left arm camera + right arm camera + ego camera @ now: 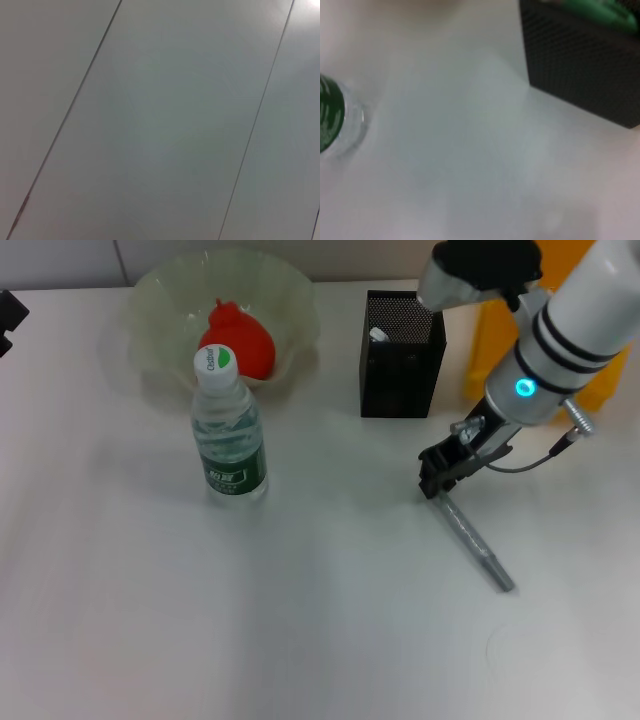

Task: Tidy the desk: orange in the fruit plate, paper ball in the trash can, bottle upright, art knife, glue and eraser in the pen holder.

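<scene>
We judge the art knife [476, 542] step is in hand: our right gripper [438, 477] pinches its far end on the desk, right of the bottle [229, 430], next lifting it into the pen holder [402, 355].

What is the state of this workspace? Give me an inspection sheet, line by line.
Surface: white table, bare in front.
Orange: lying in the fruit plate; orange is behind the bottle.
Bottle: bottle stands upright, cap on, in front of the plate.
Pen holder: pen holder upright, something white inside.
Art knife: grey art knife lies on the table, its upper end at the right gripper.
Trash can: yellow trash can behind the right arm, mostly hidden.
Paper ball, glue, eraser: nothing seen.
Clutter: nothing seen.
Grippers: right gripper down at the knife's end; left gripper just in view at the left edge.
Cables: grey cable loops off the right wrist.
Surroundings: pale panels in the left wrist view.
</scene>
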### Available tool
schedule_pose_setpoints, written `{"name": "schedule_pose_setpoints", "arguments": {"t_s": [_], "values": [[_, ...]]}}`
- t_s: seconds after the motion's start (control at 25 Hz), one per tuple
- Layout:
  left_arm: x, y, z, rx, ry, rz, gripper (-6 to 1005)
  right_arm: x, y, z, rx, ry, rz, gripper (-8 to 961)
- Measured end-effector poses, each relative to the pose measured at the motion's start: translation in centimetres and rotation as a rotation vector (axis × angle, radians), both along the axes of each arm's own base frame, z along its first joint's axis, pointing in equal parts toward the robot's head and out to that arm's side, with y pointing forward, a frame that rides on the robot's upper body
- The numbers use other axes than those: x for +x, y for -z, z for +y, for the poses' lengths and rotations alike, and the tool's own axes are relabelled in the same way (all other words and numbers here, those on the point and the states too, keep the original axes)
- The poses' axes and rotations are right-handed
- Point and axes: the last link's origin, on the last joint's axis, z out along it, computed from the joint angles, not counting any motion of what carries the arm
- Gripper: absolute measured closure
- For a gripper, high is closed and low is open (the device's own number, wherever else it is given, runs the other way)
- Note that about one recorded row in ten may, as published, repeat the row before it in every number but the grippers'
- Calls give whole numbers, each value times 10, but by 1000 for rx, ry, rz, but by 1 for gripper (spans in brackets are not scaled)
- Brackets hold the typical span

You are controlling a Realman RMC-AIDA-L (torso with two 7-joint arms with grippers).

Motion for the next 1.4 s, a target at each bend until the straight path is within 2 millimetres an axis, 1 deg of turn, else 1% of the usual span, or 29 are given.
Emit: {"name": "schedule_pose_setpoints", "arguments": {"t_s": [0.12,0.16,0.24,0.28,0.32,0.36,0.4,0.44,0.52,0.56,0.6,0.72,0.76,0.8,0.88,0.92,0.96,1.0,1.08,1.12,1.16,1.2,1.32,1.36,1.4], "values": [[1,0,1,0,4,0,261,6,-11,0,31,16,43,808],[3,0,3,0,9,-1,261,9,-19,0,47,29,66,808],[3,0,4,0,11,-1,261,11,-22,0,53,38,79,809],[5,0,6,-1,17,-3,261,14,-32,-1,67,55,118,809],[5,0,6,-1,17,-3,261,14,-32,-1,67,55,118,809],[7,-1,8,-1,23,-5,261,16,-41,-2,88,65,184,809],[7,-1,8,-1,23,-5,261,16,-41,-2,88,65,184,810],[8,-1,9,-2,25,-7,261,18,-46,-2,98,70,230,810],[9,-1,10,-3,29,-10,260,21,-57,-4,129,81,339,810],[10,-1,11,0,33,-16,260,28,-71,-5,169,95,466,811],[10,-1,11,0,33,-16,260,28,-71,-5,169,95,466,811],[12,-2,13,3,38,-22,260,37,-90,-11,223,87,656,811],[13,-2,14,3,42,-24,260,42,-103,-15,278,38,810,811],[13,-2,14,3,42,-24,261,42,-103,-15,278,38,810,811],[15,-1,16,1,47,-28,261,44,-114,-20,366,-52,966,812],[15,-1,16,1,47,-28,261,44,-120,-22,428,-116,1048,812],[18,1,20,-5,56,-35,261,46,-126,-25,550,-235,1157,812],[18,1,20,-5,56,-35,261,46,-126,-25,550,-235,1157,812],[21,2,24,-11,67,-37,260,45,-129,-25,680,-348,1226,813],[21,2,24,-11,67,-37,260,45,-128,-23,736,-386,1238,813],[21,2,24,-11,67,-37,260,43,-125,-19,835,-452,1236,813],[22,3,25,-13,70,-36,260,43,-125,-19,835,-452,1236,813],[22,6,25,-23,65,-46,260,39,-118,-5,926,-477,1180,813],[21,7,24,-26,62,-49,260,36,-110,5,933,-468,1129,813],[21,7,24,-26,62,-49,260,36,-110,5,933,-468,1129,814]]}}
